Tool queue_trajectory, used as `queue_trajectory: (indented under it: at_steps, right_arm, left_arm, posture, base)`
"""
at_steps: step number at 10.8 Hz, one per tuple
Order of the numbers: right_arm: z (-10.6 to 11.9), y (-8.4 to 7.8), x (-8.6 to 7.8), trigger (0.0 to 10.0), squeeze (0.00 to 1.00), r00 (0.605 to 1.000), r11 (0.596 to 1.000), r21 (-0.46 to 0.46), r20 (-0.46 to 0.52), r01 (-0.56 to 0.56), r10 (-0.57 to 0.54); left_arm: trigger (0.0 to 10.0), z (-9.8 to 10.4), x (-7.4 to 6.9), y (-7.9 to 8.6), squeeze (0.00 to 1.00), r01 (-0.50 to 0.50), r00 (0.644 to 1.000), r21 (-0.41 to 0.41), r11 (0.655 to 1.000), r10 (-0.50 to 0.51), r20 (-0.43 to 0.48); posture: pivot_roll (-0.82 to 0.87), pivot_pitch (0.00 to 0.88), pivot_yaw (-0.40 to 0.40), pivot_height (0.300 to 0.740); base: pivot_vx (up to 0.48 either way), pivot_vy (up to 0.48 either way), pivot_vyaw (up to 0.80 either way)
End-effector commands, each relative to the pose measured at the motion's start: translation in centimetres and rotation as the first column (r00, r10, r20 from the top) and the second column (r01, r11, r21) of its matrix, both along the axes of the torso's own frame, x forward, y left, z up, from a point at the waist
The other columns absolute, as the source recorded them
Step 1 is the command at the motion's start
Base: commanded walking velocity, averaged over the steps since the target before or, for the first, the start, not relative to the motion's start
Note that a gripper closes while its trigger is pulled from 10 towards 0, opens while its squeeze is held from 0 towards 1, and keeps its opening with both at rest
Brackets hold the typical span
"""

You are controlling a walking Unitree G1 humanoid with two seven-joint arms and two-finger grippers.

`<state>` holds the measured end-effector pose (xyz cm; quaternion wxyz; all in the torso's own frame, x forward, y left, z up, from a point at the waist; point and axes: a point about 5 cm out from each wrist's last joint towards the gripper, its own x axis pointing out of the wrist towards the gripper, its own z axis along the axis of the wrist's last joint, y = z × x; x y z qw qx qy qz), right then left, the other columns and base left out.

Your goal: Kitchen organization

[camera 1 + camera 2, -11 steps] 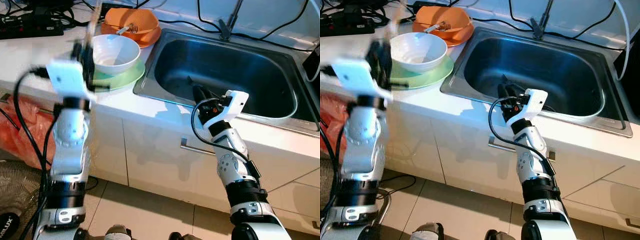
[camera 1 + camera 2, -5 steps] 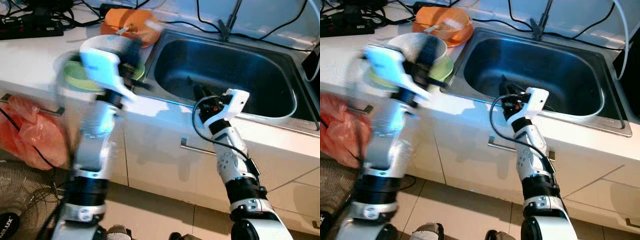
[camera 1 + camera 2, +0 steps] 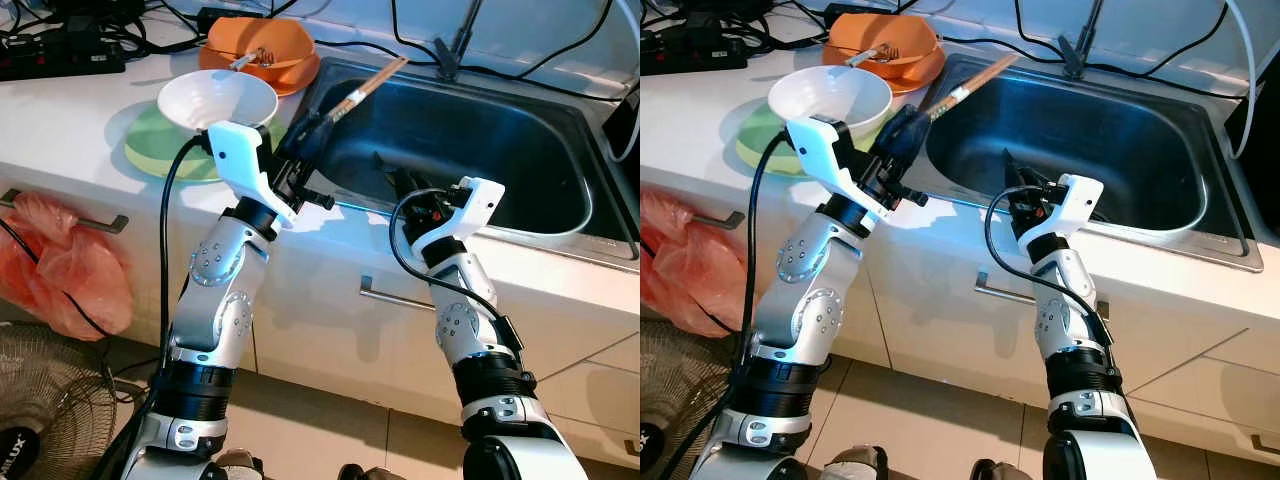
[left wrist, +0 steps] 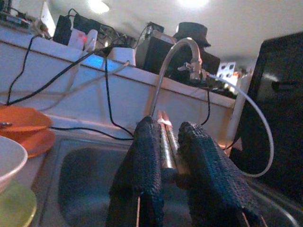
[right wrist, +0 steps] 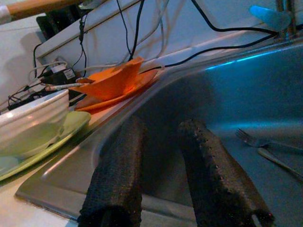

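Steel sink (image 3: 560,215) is set into the white bench (image 3: 60,110) and takes up the right half of the scene, its faucet (image 4: 182,49) arching over it in the left wrist view. Left of the sink, a white bowl (image 3: 217,100) is seen resting on a green plate (image 3: 150,150). Behind these, an orange bowl (image 3: 262,42) is stacked on an orange plate (image 3: 300,75), with a utensil lying in it. Black cables (image 3: 60,45) are spread along the back of the bench.

A pair of chopsticks (image 3: 365,83) is clamped in the left hand (image 3: 300,150) and held raised over the sink's near left corner, the tips slanting up over the basin. The right hand (image 3: 402,188) is held just over the sink's front rim, its fingers (image 5: 213,175) apart and nothing between them. A fork (image 5: 253,139) is seen lying on the sink floor beyond it.
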<state>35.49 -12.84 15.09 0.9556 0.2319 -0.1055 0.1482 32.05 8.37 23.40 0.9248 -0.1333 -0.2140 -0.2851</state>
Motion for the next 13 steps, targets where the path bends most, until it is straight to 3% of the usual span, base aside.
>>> queue_trajectory:
  at_steps: [1, 3, 4, 5, 6, 7, 8, 9, 10, 11, 12, 13]
  right_arm:
    - [0.0, -0.5, 0.2, 10.0, 0.00, 1.000, 1.000, 0.002, -0.008, 0.020, -0.020]
    - [0.4, -0.8, 0.1, 10.0, 0.00, 1.000, 0.999, 0.038, -0.002, -0.008, 0.008]
    - [1.0, -1.4, 0.4, 10.0, 0.00, 1.000, 0.994, 0.112, -0.004, -0.011, 0.011]
    - [1.6, -1.7, 0.5, 10.0, 0.31, 1.000, 0.991, 0.130, 0.017, -0.013, 0.011]
    - [1.9, -1.7, 0.6, 10.0, 1.00, 1.000, 0.992, 0.126, 0.024, -0.006, 0.003]
    - [2.6, -1.8, 0.7, 10.0, 1.00, 0.999, 0.990, 0.141, 0.039, -0.005, 0.000]
    - [3.3, -1.7, 0.8, 10.0, 0.75, 0.998, 0.987, 0.159, 0.054, -0.016, 0.007]
    - [4.1, -1.5, 0.7, 10.0, 0.00, 0.997, 0.986, 0.162, 0.075, -0.038, 0.027]
    - [4.5, -1.4, 0.8, 10.0, 0.00, 0.996, 0.980, 0.192, 0.076, -0.049, 0.034]
    - [5.1, -1.4, 0.8, 10.0, 0.76, 0.995, 0.968, 0.242, 0.083, -0.068, 0.049]
    - [5.4, -1.3, 0.8, 10.0, 1.00, 0.994, 0.971, 0.230, 0.095, -0.071, 0.050]
    - [5.4, -1.1, 0.9, 10.0, 1.00, 0.996, 0.965, 0.253, 0.067, -0.073, 0.057]
  left_arm:
    - [10.0, -0.5, 0.0, -0.1, 0.00, 0.026, 0.999, -0.019, 0.999, -0.026, -0.033]
    - [10.0, -1.3, 0.3, 0.3, 0.00, 0.043, 0.995, -0.094, 0.995, -0.051, -0.087]
    - [10.0, -1.5, 0.4, 0.6, 0.00, 0.040, 0.994, -0.108, 0.993, -0.050, -0.099]
    - [10.0, -1.7, 0.4, 0.6, 0.00, 0.042, 0.993, -0.107, 0.993, -0.054, -0.105]
    - [10.0, -1.8, 0.3, 0.5, 0.00, 0.045, 0.992, -0.104, 0.994, -0.057, -0.109]
    - [10.0, -1.9, 0.3, 0.4, 0.00, 0.049, 0.992, -0.102, 0.994, -0.061, -0.113]
    - [10.0, -2.1, 0.3, 0.3, 0.00, 0.056, 0.991, -0.094, 0.994, -0.067, -0.117]
    - [10.0, -2.3, 0.3, 0.1, 0.00, 0.060, 0.990, -0.089, 0.994, -0.071, -0.123]
    - [10.0, -2.5, 0.2, 0.0, 0.00, 0.065, 0.989, -0.085, 0.994, -0.075, -0.126]
    - [10.0, -2.5, 0.2, -0.3, 0.00, 0.076, 0.988, -0.078, 0.994, -0.085, -0.128]
    - [10.0, -2.5, 0.2, -0.4, 0.00, 0.081, 0.988, -0.078, 0.994, -0.090, -0.128]
    - [10.0, -2.6, 0.1, -0.6, 0.00, 0.092, 0.986, -0.078, 0.993, -0.102, -0.130]
  posture:
    - [0.22, 0.104, -0.065, 0.740]
    - [0.22, 0.104, -0.060, 0.740]
    - [0.22, 0.108, -0.060, 0.740]
    - [0.22, 0.108, -0.060, 0.740]
    - [0.22, 0.108, -0.060, 0.740]
    - [0.22, 0.108, -0.061, 0.740]
    - [0.22, 0.108, -0.060, 0.740]
    - [0.22, 0.108, -0.060, 0.740]
    - [0.22, 0.108, -0.060, 0.740]
    - [0.22, 0.109, -0.061, 0.740]
    - [0.22, 0.109, -0.061, 0.740]
    - [0.22, 0.109, -0.061, 0.740]
  base:
    - [0.000, 0.000, 0.00]
    - [0.000, 0.000, 0.00]
    - [0.000, 0.000, 0.00]
    - [0.000, 0.000, 0.00]
    - [0.000, 0.000, 0.00]
    - [0.000, 0.000, 0.00]
    - [0.000, 0.000, 0.00]
    - [0.000, 0.000, 0.00]
    - [0.000, 0.000, 0.00]
    - [0.000, 0.000, 0.00]
    - [0.000, 0.000, 0.00]
    - [0.000, 0.000, 0.00]
